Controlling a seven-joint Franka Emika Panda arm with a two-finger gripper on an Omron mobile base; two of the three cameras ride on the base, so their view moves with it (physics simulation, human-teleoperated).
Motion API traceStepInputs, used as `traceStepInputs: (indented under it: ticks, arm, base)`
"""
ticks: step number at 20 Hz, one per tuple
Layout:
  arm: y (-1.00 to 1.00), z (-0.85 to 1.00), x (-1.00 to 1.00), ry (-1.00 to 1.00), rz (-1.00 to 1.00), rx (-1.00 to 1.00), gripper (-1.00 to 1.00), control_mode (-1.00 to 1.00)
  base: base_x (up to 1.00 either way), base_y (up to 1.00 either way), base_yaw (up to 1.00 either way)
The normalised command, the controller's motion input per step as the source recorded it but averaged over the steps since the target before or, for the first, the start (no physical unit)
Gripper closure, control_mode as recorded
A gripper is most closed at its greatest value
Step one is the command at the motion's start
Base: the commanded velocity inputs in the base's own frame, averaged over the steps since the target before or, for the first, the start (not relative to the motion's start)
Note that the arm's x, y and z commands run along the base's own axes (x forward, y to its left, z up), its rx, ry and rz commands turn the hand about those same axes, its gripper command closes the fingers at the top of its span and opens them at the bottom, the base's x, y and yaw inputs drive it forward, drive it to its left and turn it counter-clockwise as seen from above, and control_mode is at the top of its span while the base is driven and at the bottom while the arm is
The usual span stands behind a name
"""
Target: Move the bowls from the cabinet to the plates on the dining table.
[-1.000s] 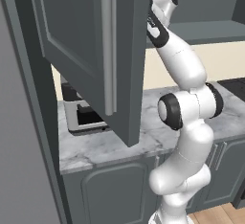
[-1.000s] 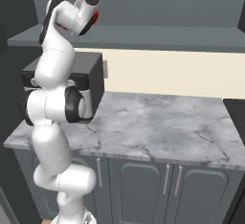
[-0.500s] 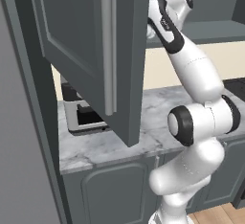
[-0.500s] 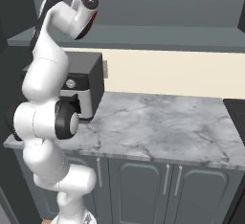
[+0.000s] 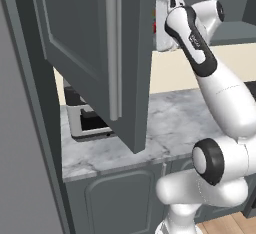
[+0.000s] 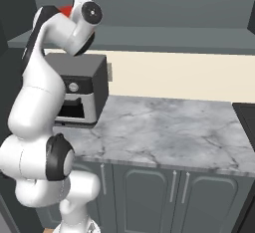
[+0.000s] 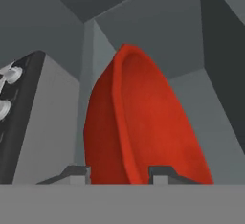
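Hand view: red bowl's [image 7: 143,127] rim sits between the hand's [image 7: 119,173] fingertips.

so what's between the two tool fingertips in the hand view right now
The rim of the red bowl: in the hand view it runs down into the gap between the tool fingertips, one on each side of the wall.

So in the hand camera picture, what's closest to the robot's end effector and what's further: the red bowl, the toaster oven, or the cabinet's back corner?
1. Red bowl: right between the fingertips of the end effector, rim pinched.
2. Toaster oven: off to the picture's left, past the bowl.
3. Cabinet's back corner: top of the picture, behind the bowl, farthest.
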Motion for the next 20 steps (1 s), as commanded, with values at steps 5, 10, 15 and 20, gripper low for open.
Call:
traceStepInputs:
  ticks: [5, 10, 15, 20]
  arm:
    - [-0.19, 0.09, -0.79, -0.01, 0.0, 0.0, 1.0, -1.0]
    - [-0.19, 0.15, -0.77, 0.01, 0.0, 0.0, 1.0, -1.0]
    - [-0.19, 0.16, -0.78, 0.02, 0.0, 0.0, 1.0, -1.0]
    - [-0.23, 0.05, -0.85, 0.01, 0.0, 0.0, 1.0, -1.0]
  base:
    - [0.0, 0.0, 0.0]
    - [0.0, 0.0, 0.0]
    - [0.0, 0.0, 0.0]
    - [0.0, 0.0, 0.0]
